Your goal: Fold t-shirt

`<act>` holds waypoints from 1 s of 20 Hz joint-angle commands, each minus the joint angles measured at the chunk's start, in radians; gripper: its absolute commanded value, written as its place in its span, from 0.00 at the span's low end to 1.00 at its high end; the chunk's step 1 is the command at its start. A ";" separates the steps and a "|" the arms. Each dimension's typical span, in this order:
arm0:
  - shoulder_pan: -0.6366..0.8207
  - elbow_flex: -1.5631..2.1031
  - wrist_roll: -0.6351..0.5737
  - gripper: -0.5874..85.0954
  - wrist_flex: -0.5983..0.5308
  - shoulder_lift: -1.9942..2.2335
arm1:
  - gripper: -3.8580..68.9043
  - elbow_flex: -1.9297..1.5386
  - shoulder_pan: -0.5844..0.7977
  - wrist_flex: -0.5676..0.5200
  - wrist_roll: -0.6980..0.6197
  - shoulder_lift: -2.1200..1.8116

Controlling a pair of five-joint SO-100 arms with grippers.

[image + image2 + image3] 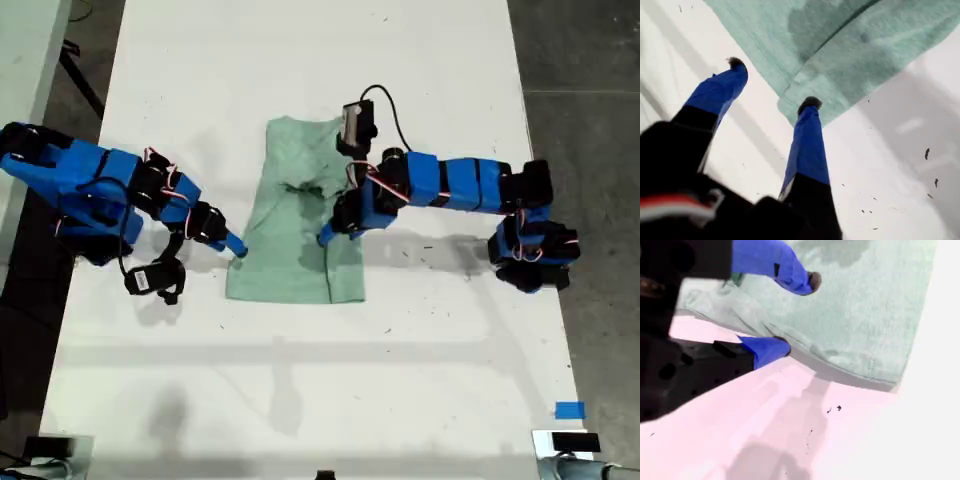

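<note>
My first gripper [772, 82], jaws wide, straddles the t-shirt [300, 225] edge; my second gripper [799, 315], jaws wide, straddles the opposite edge.

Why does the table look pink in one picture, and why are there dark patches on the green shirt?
In the second wrist view the table has a pink colour cast; the exterior view shows it white. The dark patches on the t-shirt look like the arms' shadows, seen in all views.

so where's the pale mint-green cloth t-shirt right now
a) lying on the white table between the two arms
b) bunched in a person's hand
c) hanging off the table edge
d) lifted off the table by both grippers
a: in the exterior view the pale mint-green cloth t-shirt lies on the white table, with a blue arm on each side.
</note>
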State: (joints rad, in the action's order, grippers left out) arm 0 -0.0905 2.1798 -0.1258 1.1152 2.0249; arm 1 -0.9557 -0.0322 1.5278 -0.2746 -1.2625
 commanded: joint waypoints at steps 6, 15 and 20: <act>-0.009 0.066 0.044 0.26 -0.224 -0.187 | 0.37 -0.017 0.006 0.041 -0.031 -0.135; 0.029 0.038 0.098 0.01 -0.163 -0.216 | 0.35 -0.276 0.055 0.037 -0.021 -0.451; 0.075 -0.224 0.080 0.01 0.146 -0.221 | 0.34 -0.434 0.080 -0.002 -0.011 -0.589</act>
State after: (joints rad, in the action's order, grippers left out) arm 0 -0.0445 2.1108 -0.0368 1.1643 1.8024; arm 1 -1.3760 0.0337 1.5662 -0.2915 -1.7549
